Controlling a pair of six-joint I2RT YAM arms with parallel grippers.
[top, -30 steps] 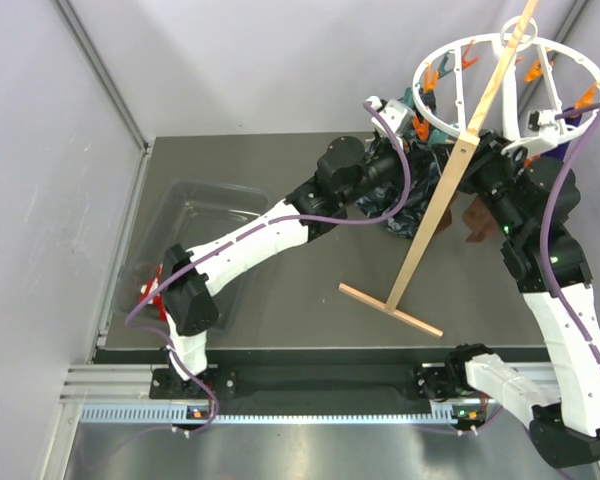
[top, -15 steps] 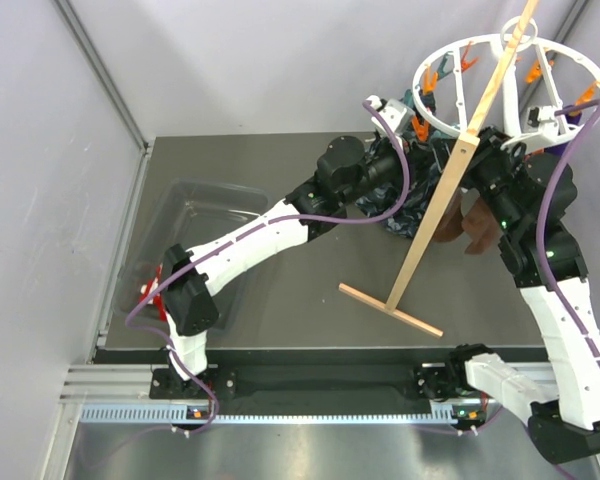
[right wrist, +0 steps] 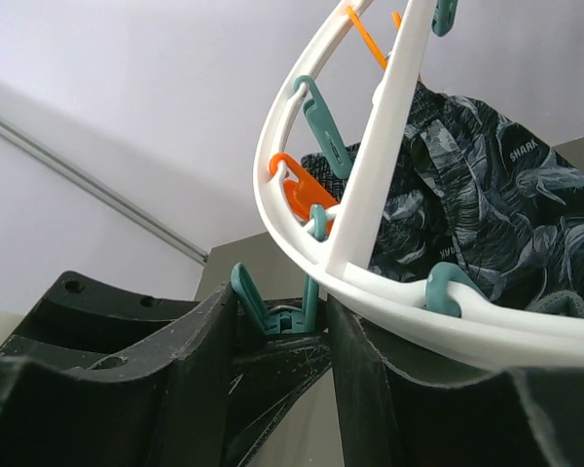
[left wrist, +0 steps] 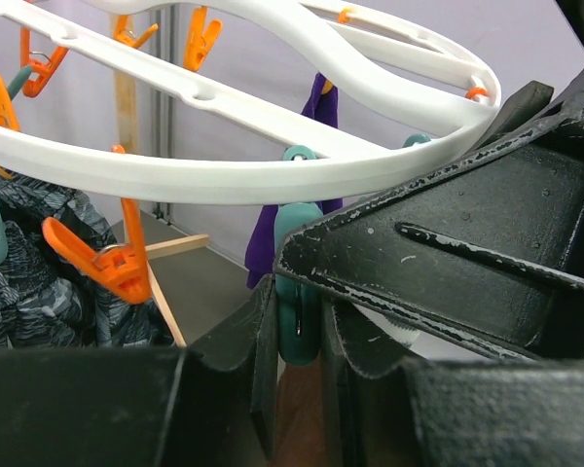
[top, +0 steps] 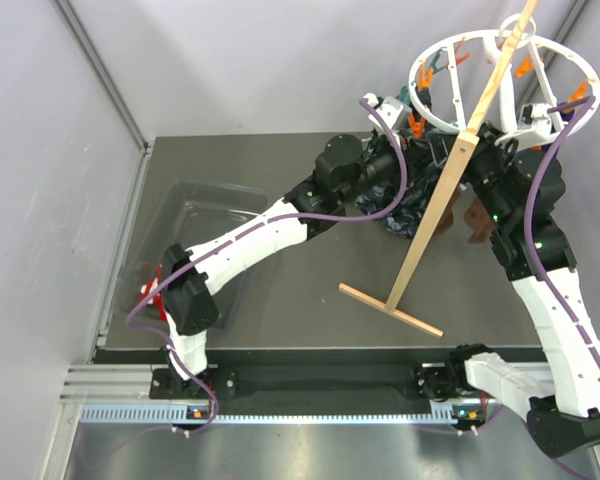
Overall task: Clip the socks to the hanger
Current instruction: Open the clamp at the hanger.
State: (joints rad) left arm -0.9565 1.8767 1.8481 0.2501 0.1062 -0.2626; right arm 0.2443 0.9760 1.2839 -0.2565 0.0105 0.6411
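Hanger (left wrist: 273, 180): white ring on slanted pole, far right of table (top: 310, 320). Brown sock (top: 477, 222) beneath it; red sock (top: 152, 290) in bin (top: 210, 200). Left gripper (left wrist: 297, 311) pinches teal clip (left wrist: 290, 219); right gripper (right wrist: 277, 311) straddles one too, grip unclear. Step: steadying a clip for the right gripper to grip. Next: probably let go with the left gripper and fetch the sock from the bin

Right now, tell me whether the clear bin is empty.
Not empty: a red sock lies in the near left corner of the bin, partly hidden behind the left arm.
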